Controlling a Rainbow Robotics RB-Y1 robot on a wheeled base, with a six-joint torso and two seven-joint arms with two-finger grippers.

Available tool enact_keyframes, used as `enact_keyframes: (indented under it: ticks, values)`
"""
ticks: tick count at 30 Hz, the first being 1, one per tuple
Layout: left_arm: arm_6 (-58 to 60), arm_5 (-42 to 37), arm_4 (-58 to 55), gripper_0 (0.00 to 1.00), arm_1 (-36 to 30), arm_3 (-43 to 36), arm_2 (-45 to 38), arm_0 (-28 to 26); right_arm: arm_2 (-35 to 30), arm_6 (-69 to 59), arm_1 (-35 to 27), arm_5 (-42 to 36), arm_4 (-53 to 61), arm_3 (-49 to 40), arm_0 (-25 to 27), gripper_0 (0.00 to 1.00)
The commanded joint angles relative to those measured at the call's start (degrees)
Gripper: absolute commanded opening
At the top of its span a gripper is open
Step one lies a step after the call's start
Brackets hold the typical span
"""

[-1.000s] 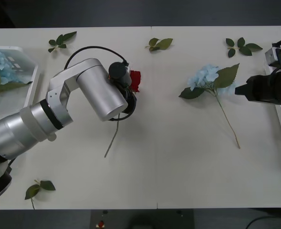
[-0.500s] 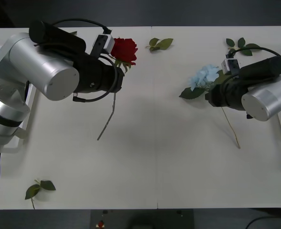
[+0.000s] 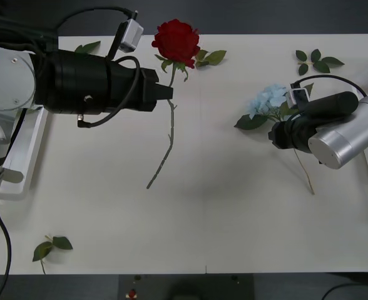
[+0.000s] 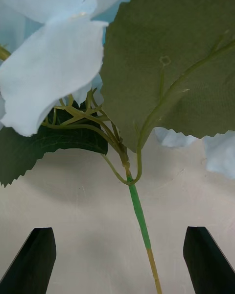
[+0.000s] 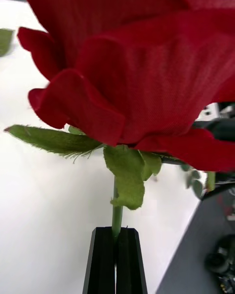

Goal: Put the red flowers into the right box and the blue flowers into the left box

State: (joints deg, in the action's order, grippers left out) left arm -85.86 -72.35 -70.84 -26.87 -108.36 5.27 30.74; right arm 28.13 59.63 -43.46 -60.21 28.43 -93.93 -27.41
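Two grippers worked: our left gripper (image 5: 116, 255) pinched a red rose (image 3: 176, 39); our right gripper (image 4: 117, 259), fingers spread, straddled a blue flower (image 3: 268, 100) stem.

red rose (image 3: 176, 39) on green stem, pale-blue flower (image 3: 266, 100) with dark green leaves, white table (image 3: 221, 206)

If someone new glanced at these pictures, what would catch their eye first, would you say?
Most striking is the red rose, held by its stem in the shut left claw above the table's far left-centre. Next, the pale-blue flower lying at right-centre, with the open right claw poised at its stem.
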Motion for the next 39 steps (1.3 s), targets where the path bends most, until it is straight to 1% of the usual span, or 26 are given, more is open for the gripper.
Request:
enact_keyframes:
  ticks: [1, 8, 14, 17, 22, 26, 30, 31, 33, 34, 37, 39]
  values:
    - [-5.7, 0.8, -6.6, 0.00, 0.0, -1.1, -2.1, -0.3, -0.4, 1.8, -1.7, 0.7, 0.3, -0.6, -1.3, 0.76]
    - [-7.1, 0.8, -17.8, 0.00, 0.0, 0.9, -4.5, -1.0, -0.4, 2.5, -2.8, 2.1, 2.7, -0.9, -1.3, 0.76]
    - [-11.6, 1.8, -25.8, 0.00, 0.0, 3.3, -5.4, -1.6, -0.5, 4.2, -8.0, 6.2, 12.8, -2.1, -1.3, 0.76]
    - [-14.4, 2.3, -29.2, 0.00, 0.1, 5.1, -5.3, -1.6, -0.4, 6.5, -11.8, 9.7, 20.6, -2.9, -1.3, 0.76]
    - [-16.2, 2.3, -30.5, 0.00, 0.1, 5.6, -5.3, -1.6, -0.7, 15.7, -17.0, 16.3, 36.3, -2.9, -1.4, 0.76]
    - [-16.3, 2.5, -30.9, 0.00, 0.2, 5.6, -5.4, -1.6, -2.0, 22.6, -18.5, 18.2, 47.2, -2.9, -1.4, 0.76]
    - [-16.4, 2.5, -31.5, 0.00, 0.7, 5.6, -5.3, -1.6, -4.4, 28.7, -18.7, 18.1, 58.2, -1.6, -1.2, 0.76]
    - [-16.4, 2.5, -31.5, 0.00, 0.9, 5.6, -5.3, -1.6, -5.3, 31.4, -18.7, 18.1, 64.5, -0.3, -0.7, 0.76]
    - [-16.4, 2.6, -31.5, 0.00, 0.9, 5.5, -5.3, -1.6, -6.3, 40.1, -18.6, 18.0, 76.0, 2.2, 0.3, 0.76]
    - [-16.4, 2.6, -31.5, 0.00, 0.9, 5.6, -5.3, -1.6, -6.5, 43.3, -18.6, 18.0, 78.9, 2.9, 0.6, 0.76]
    - [-16.4, 2.6, -31.6, 0.00, 0.9, 5.6, -5.3, -1.6, -7.5, 59.9, -18.5, 13.5, 93.8, 8.1, 1.5, 0.76]
    - [-16.4, 2.6, -31.6, 0.00, 0.9, 5.6, -5.3, -1.6, -8.3, 65.6, -18.0, 10.6, 99.4, 10.2, 2.4, 0.76]
